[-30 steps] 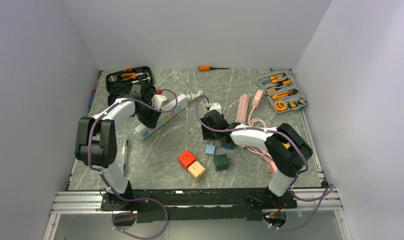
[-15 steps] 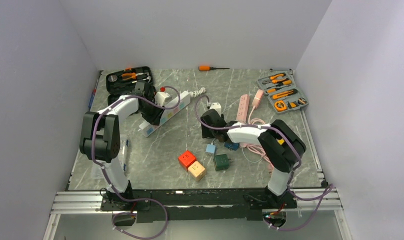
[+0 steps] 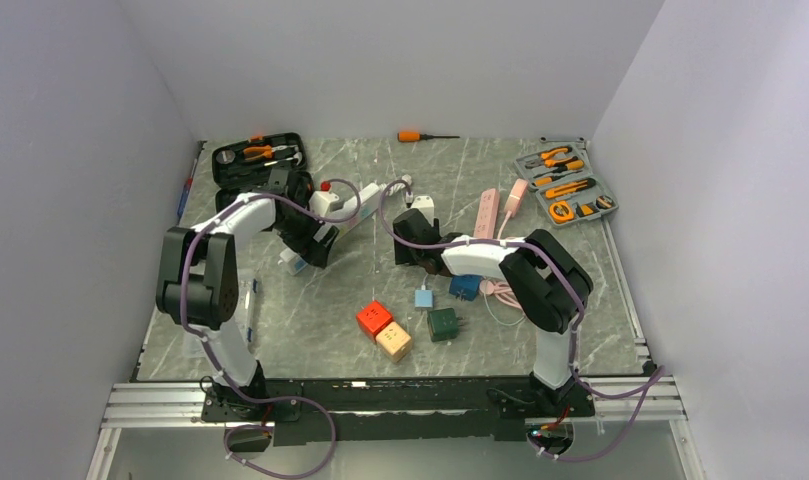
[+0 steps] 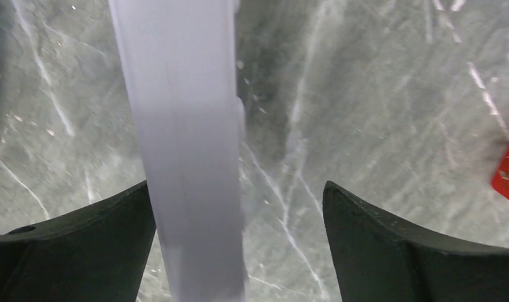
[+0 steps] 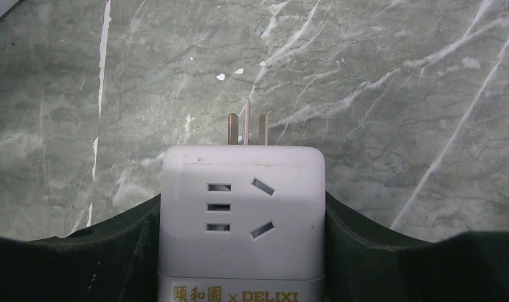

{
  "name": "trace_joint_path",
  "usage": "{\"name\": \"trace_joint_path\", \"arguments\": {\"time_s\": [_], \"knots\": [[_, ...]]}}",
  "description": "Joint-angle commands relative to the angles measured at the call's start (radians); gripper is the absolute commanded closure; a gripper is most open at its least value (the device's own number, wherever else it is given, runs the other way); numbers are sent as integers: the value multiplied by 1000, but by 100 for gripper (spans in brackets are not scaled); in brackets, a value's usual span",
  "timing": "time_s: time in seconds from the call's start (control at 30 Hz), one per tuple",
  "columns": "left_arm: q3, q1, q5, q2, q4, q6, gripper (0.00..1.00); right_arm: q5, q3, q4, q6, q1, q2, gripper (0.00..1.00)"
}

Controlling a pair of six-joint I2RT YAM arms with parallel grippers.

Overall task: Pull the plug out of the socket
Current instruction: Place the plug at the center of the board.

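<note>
Plug (image 5: 242, 214) in right tool (image 5: 242, 204), left tool (image 4: 239, 239) spread astride strip (image 4: 182, 157)

Grey marble-veined tabletop (image 3: 320, 300), plain pale lavender walls (image 3: 400, 60) on three sides — soft, even light

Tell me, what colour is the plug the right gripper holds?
The plug is white; the right wrist view shows it best.

The power strip (image 3: 365, 202) lies left of the plug adapter (image 3: 421, 206), cubes (image 3: 393, 341) before them, a screwdriver (image 3: 420, 136) behind both.
</note>
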Motion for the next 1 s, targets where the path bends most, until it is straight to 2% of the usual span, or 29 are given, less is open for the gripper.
{"name": "trace_joint_path", "arguments": {"time_s": [0.0,0.1,0.23,0.33,0.53,0.73,0.83,0.97], "knots": [[23,10,94,-112,-103,25,1,-1,-13,-4,24,-4,32,63],[43,27,140,-158,-161,36,1,-10,-18,-4,18,-3,28,51],[64,70,198,-231,-217,39,1,-14,-18,-19,6,-4,14,18],[84,117,256,-276,-267,63,1,7,-22,-32,-5,-3,-19,1],[143,225,391,-298,-406,138,1,35,-24,-52,-41,3,-137,0],[93,245,394,-337,-422,163,1,69,-14,-117,-94,62,-303,0],[74,247,392,-362,-435,177,1,109,-7,-174,-128,141,-379,0],[72,247,404,-415,-444,185,1,146,-52,-222,-148,321,-462,0]]}}
